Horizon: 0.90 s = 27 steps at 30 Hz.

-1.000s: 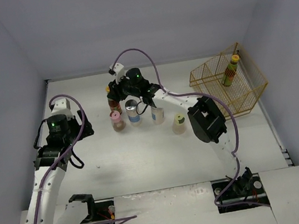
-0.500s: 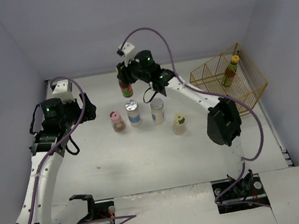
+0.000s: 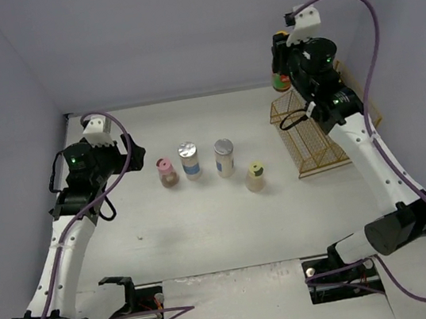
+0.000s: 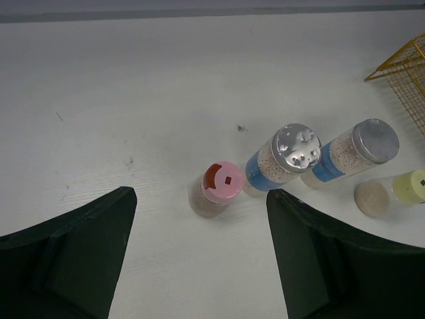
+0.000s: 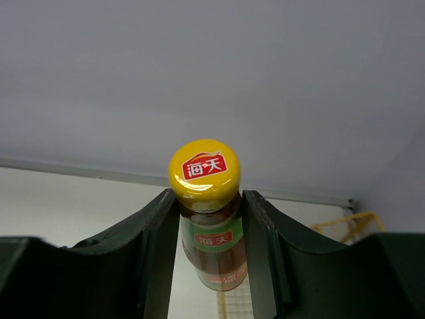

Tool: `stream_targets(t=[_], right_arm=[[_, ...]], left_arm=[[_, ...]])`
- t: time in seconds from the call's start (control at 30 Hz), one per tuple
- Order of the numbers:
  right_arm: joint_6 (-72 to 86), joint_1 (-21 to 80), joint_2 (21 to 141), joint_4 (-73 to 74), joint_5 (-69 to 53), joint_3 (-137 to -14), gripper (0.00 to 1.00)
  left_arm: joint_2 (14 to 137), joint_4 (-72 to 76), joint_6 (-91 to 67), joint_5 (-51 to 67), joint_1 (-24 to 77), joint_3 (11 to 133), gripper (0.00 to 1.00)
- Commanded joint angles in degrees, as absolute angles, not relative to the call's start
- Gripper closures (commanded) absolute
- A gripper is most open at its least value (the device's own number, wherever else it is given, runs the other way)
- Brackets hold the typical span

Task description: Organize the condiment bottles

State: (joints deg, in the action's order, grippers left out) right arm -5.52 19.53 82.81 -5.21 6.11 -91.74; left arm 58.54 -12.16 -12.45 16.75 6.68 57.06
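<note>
Right pincer (image 5: 209, 205) | clamps sauce bottle (image 5: 212, 242) | yellow cap (image 5: 204, 171) reads 海天

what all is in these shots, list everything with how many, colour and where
sauce bottle: one, dark with yellow cap, lifted off the table near the basket
pink-lidded jar: one, brown, left end of the row mid-table
silver-lidded jars: two, blue and white labels, side by side in the middle of the row
yellow-green-lidded jar: one, pale, right end of the row, a little nearer
basket: one, gold wire, right side of the table
table: one, white
left arm: one, white and black, left side, jaws open and empty
right arm: one, white and black, right side, jaws shut on the sauce bottle
</note>
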Motion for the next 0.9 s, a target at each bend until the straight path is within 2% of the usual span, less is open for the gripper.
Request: stream_targets(t=[0.0,0.37,0.87], right_arm=[[-6.8,16.4,78.0,-10.4,12.4,-91.1,1.0],[-1.7,3.1,70.8,-7.9,21.5,-80.9,1.0],[0.0,-2.2,70.2,-13.4,27.2,-79.0,1.0]], left_arm=[[56.3,-5.5,-11.7,18.2,6.2,57.3,0.2],[57.5,-8.5,-11.0,17.1,6.3,57.3,0.2],[57.6,-8.9,-11.6,17.8,6.5,57.3,0.2]])
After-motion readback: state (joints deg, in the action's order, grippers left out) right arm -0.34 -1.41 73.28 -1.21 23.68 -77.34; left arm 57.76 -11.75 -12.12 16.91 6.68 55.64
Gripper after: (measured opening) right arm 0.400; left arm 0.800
